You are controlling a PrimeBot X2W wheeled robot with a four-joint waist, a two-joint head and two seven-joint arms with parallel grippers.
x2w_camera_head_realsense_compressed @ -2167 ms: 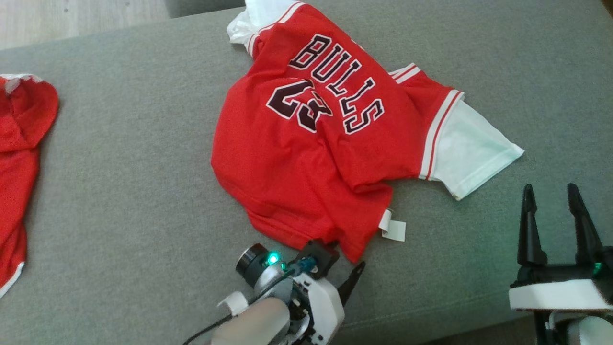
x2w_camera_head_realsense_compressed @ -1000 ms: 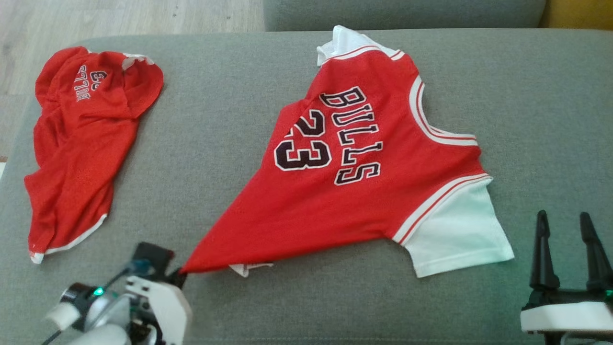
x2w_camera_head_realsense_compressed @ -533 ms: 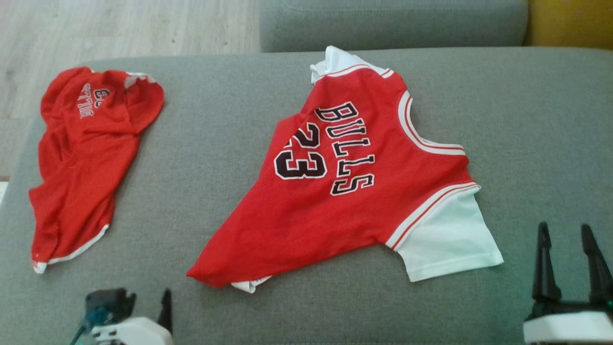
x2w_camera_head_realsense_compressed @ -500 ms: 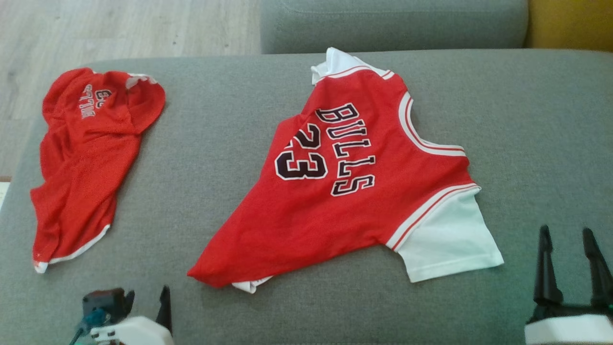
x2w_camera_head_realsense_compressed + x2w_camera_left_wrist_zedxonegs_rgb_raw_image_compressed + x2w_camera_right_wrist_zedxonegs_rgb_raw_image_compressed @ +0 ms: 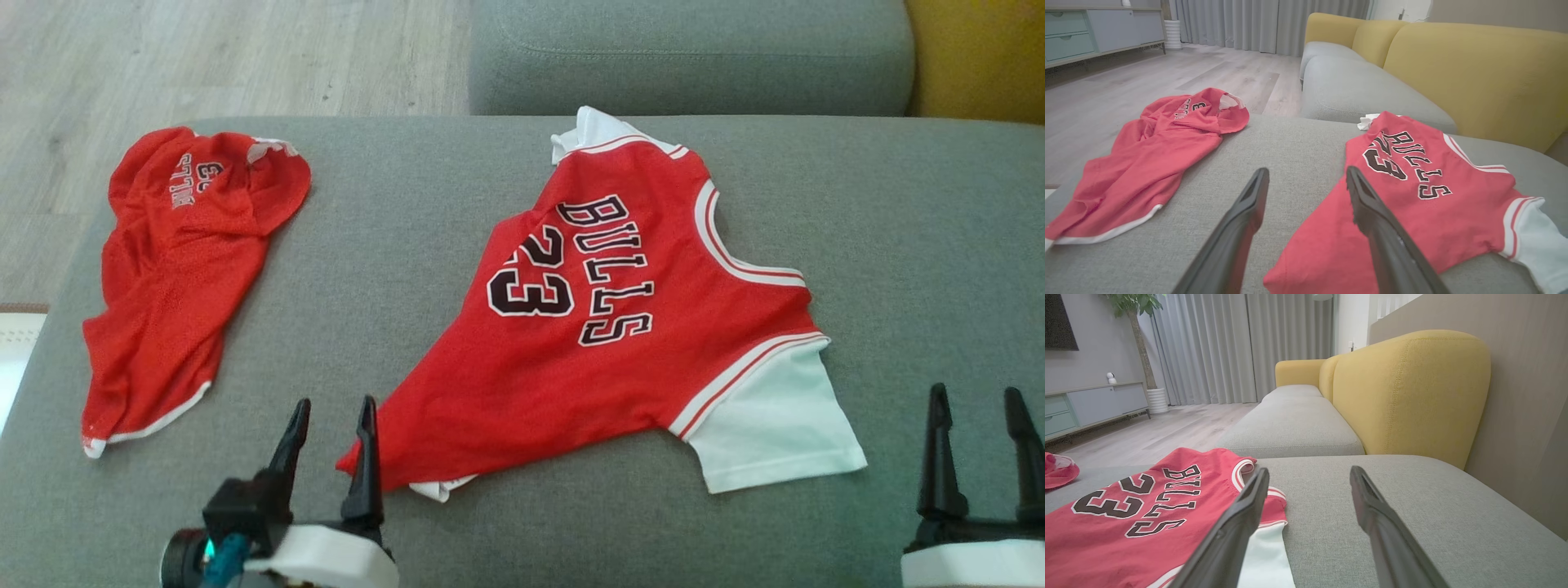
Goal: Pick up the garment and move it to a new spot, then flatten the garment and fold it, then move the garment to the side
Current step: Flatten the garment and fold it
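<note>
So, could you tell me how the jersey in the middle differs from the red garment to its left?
The jersey lies spread out, lettering readable; the left garment is crumpled, print partly hidden. The jersey shows a wide white sleeve; the left garment only white edging. Both are red.

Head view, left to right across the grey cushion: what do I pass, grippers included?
Crumpled red garment → left gripper, open → Bulls 23 jersey → right gripper, open.

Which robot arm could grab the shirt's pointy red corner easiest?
Probably the left arm: its jaws stand open beside that corner of the shirt. The right arm is beyond the white sleeve.
</note>
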